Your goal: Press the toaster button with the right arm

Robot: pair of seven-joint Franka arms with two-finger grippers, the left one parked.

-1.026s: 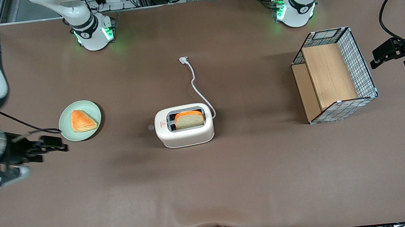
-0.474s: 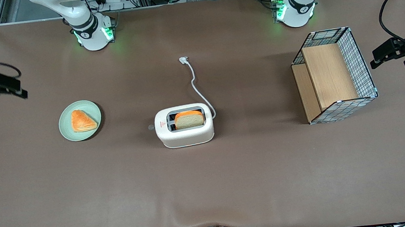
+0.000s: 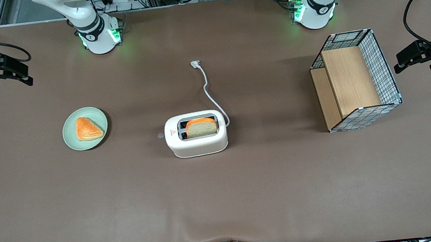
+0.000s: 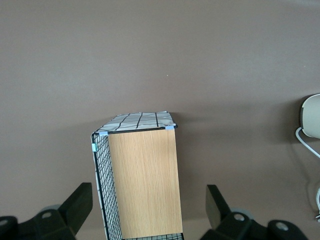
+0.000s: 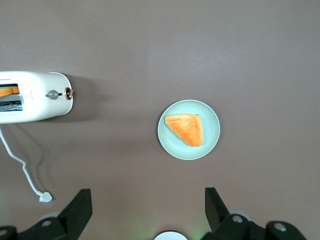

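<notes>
The white toaster [image 3: 196, 139] stands mid-table with a bread slice [image 3: 201, 127] in one slot. Its small grey button [image 3: 160, 135] sticks out of the end that faces the working arm's end of the table. The right wrist view shows the toaster [image 5: 35, 102] and the button [image 5: 52, 94] from above. My right gripper [image 3: 25, 75] hangs open and empty high over the working arm's end of the table, far from the toaster and farther from the front camera than the plate. Its fingers stand wide apart in the right wrist view [image 5: 146, 200].
A green plate [image 3: 99, 139] with a triangular pastry [image 3: 87, 129] lies between the gripper and the toaster; it also shows in the right wrist view [image 5: 170, 142]. The toaster's white cord ends in a plug [image 3: 195, 63]. A wire basket [image 3: 384, 67] with a wooden insert stands toward the parked arm's end.
My right gripper has left its spot beside the plate and moved away from the front camera toward the table's end. The toaster, the plate and the basket have not moved.
</notes>
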